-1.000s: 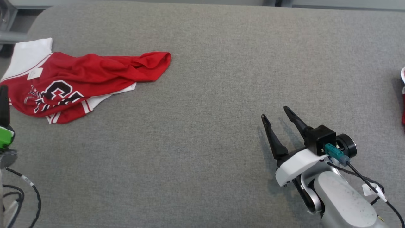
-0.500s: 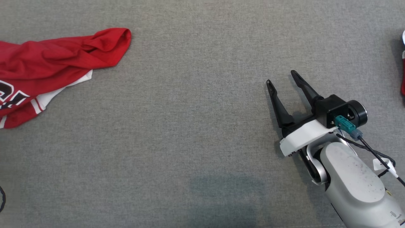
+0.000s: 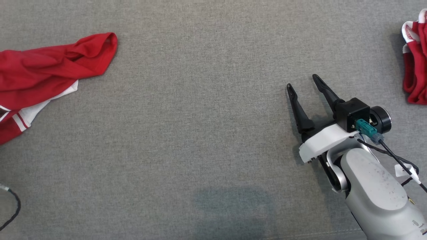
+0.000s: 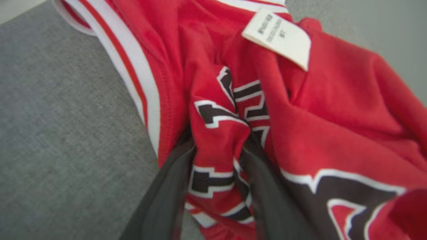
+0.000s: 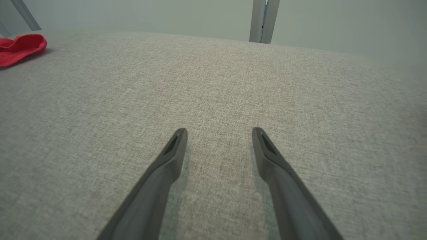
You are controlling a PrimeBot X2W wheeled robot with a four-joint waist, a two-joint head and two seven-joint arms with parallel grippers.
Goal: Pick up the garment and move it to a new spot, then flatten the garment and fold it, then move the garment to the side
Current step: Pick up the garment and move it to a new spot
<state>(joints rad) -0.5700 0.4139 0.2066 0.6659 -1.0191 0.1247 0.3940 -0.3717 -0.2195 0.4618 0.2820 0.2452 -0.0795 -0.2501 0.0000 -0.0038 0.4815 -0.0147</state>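
Note:
The garment [image 3: 43, 73] is a red jersey with white trim and black lettering, lying crumpled at the left edge of the grey padded surface [image 3: 200, 133]. In the left wrist view the garment [image 4: 317, 110] is close up, and my left gripper [image 4: 218, 133] has a bunched fold of it squeezed between its dark fingers [image 4: 166, 196], their tips buried in cloth. A white label [image 4: 277, 36] shows near the collar. My right gripper [image 3: 302, 81] rests open over bare surface at the right, far from the jersey. From the right wrist, the right gripper [image 5: 218, 131] holds nothing, and the garment [image 5: 20, 46] lies far left.
A second red and white piece of clothing [image 3: 415, 66] lies folded at the right edge. A black cable [image 3: 13, 210] loops at the lower left. Wide bare surface stretches between the jersey and the right arm.
The head camera has swung, so the jersey now sits further left and the other red clothing has come into view at the right. The right gripper stays open.

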